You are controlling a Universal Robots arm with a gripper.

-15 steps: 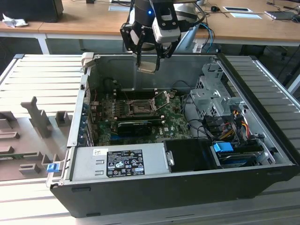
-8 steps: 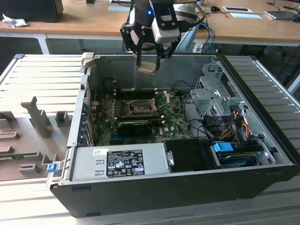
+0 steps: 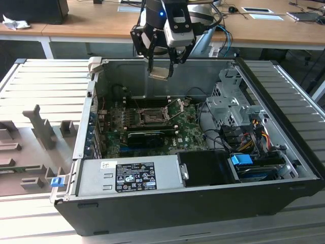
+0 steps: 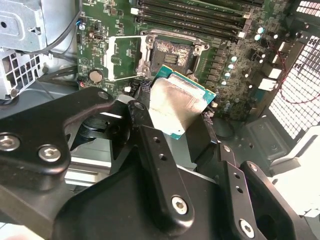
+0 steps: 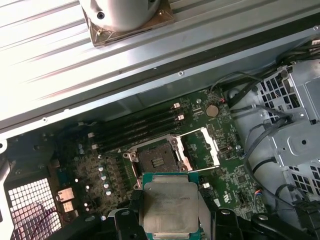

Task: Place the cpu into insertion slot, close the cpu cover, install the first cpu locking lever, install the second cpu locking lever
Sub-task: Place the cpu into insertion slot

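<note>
My gripper [image 3: 160, 68] hangs above the open computer case, shut on the cpu [image 3: 158, 75], a small square chip with a silvery top. In both wrist views the cpu [image 4: 177, 107] [image 5: 170, 205] sits between the black fingers [image 4: 150, 140], well above the motherboard. The insertion slot [image 3: 150, 116] [image 4: 172, 52] [image 5: 157, 160] lies below it, dark and bare inside its metal rim. The cpu cover [image 4: 122, 57] [image 5: 202, 147] stands swung open to one side of the slot.
Long black memory slots [image 5: 135, 130] run beside the socket. A black card [image 3: 147, 136] lies across the board nearer the power supply [image 3: 129, 175]. A metal drive cage [image 3: 228, 107] and wiring [image 3: 246, 137] fill the exterior view's right. Case walls [image 3: 167, 63] ring the board.
</note>
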